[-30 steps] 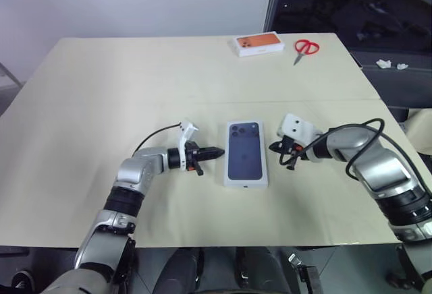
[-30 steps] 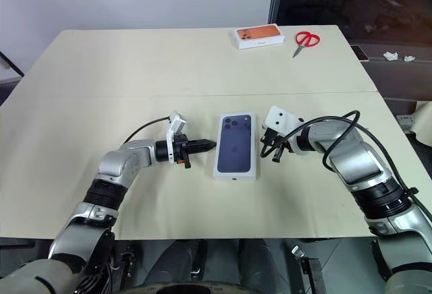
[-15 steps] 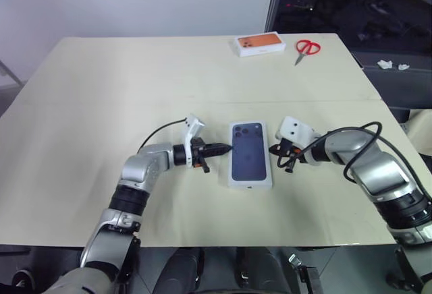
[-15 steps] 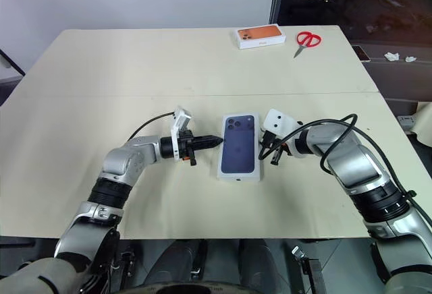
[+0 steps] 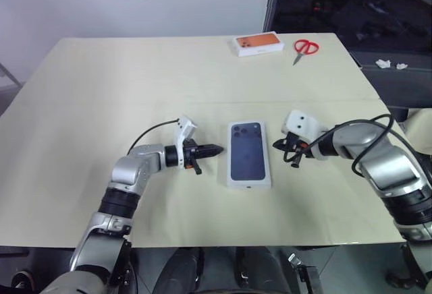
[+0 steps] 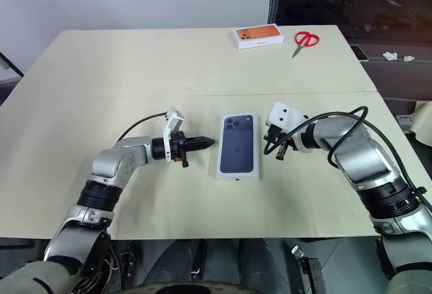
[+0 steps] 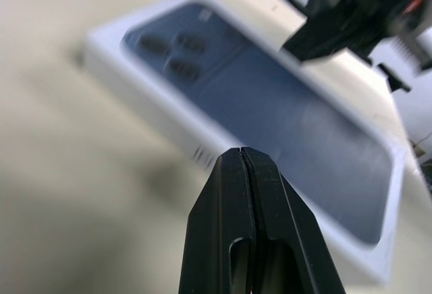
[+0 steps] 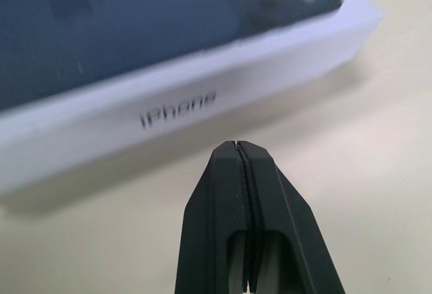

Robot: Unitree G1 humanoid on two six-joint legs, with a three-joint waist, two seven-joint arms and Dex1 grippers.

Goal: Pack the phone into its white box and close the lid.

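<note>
Your left hand (image 5: 217,150) and right hand (image 5: 277,145) are both pinched fully shut, holding nothing. The lid (image 5: 248,154) is already down on the box, lying flat on the table (image 5: 135,85) right between them, near each fingertip but not touching.

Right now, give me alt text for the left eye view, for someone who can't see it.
A closed white phone box, its lid printed with a dark blue phone picture, lies on a beige table between two shut grippers: the left gripper and the right gripper, each just beside the box, not touching it. An orange-topped box and red scissors sit at the far edge.
</note>
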